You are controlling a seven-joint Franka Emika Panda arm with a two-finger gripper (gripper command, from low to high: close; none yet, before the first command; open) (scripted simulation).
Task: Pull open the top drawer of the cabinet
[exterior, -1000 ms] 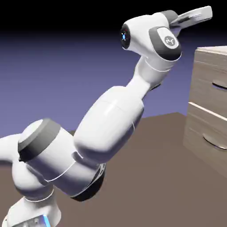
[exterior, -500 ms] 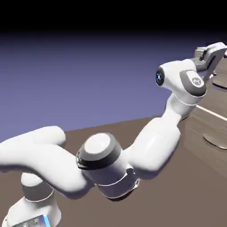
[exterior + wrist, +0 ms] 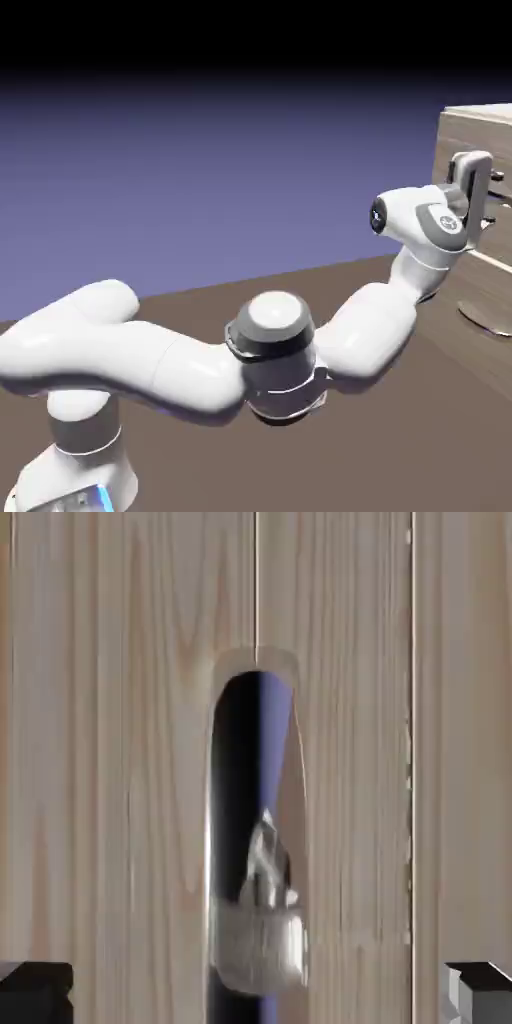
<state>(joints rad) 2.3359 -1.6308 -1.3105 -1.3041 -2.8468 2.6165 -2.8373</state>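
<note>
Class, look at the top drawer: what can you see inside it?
Nothing inside shows. The top drawer presents only its wood-grain front and curved silver handle; the front covers its contents. The hand faces it, open.

cabinet (image 3: 468, 130): light beige wood-grain, upright. top drawer (image 3: 120, 762): uppermost front on cabinet, appears closed, curved silver handle (image 3: 250, 832) at its centre.

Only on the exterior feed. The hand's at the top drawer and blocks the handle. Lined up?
Observer: Yes. In the hand view the handle sits centred between the fingertips.
Operator: Hand open?
Observer: Open. The hand shows its tips at opposite bottom corners, wide apart, with neither touching the handle.
</note>
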